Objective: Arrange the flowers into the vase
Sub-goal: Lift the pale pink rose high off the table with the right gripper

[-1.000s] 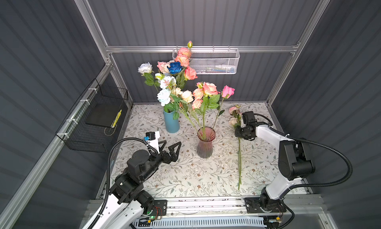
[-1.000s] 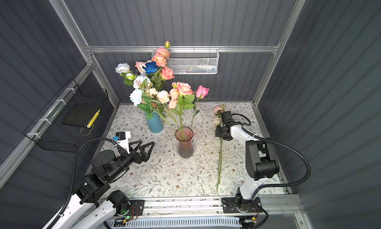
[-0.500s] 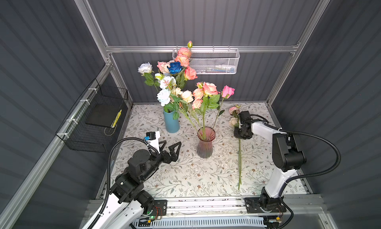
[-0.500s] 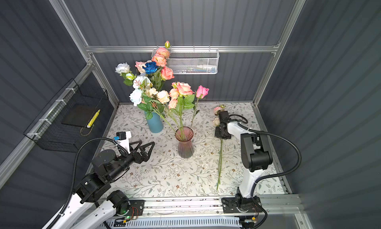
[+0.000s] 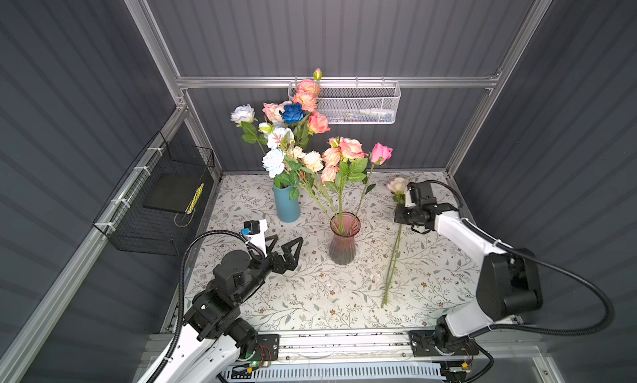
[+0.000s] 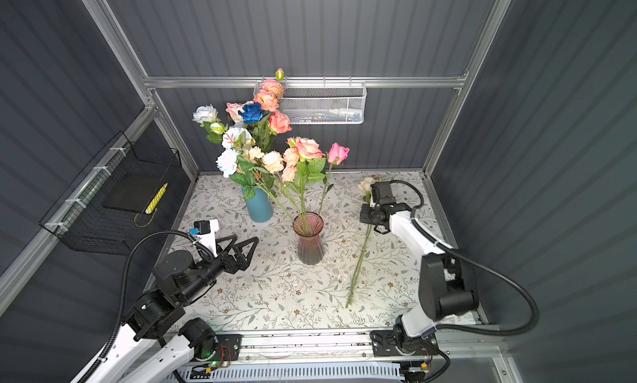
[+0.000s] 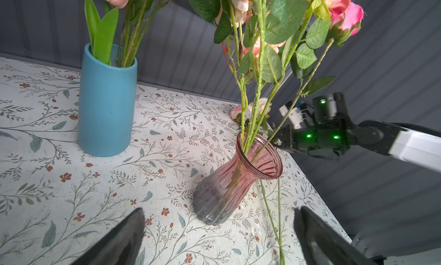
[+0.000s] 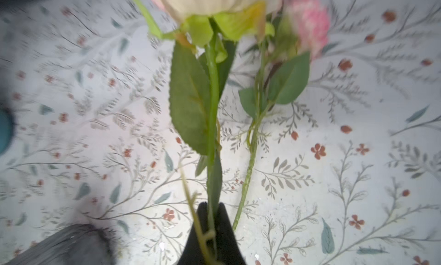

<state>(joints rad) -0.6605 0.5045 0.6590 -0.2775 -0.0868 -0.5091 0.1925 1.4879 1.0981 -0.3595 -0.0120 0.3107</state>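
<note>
Now our right end effector [image 8: 211, 218] is clamped, seemingly on one stem only, below the head of the cream rose [image 5: 396, 185]. Its stem trails toward us along the bench [image 5: 310, 295]. The pink vase [image 5: 343, 240] stands leftward, and our left end effector [image 5: 287, 248] is spread apart.

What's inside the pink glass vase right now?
Several green rose stems stand in the pink glass vase, with peach and pink heads above the rim. The ribbed, tinted glass blurs their lower ends, so I cannot tell whether they reach the bottom.
</note>
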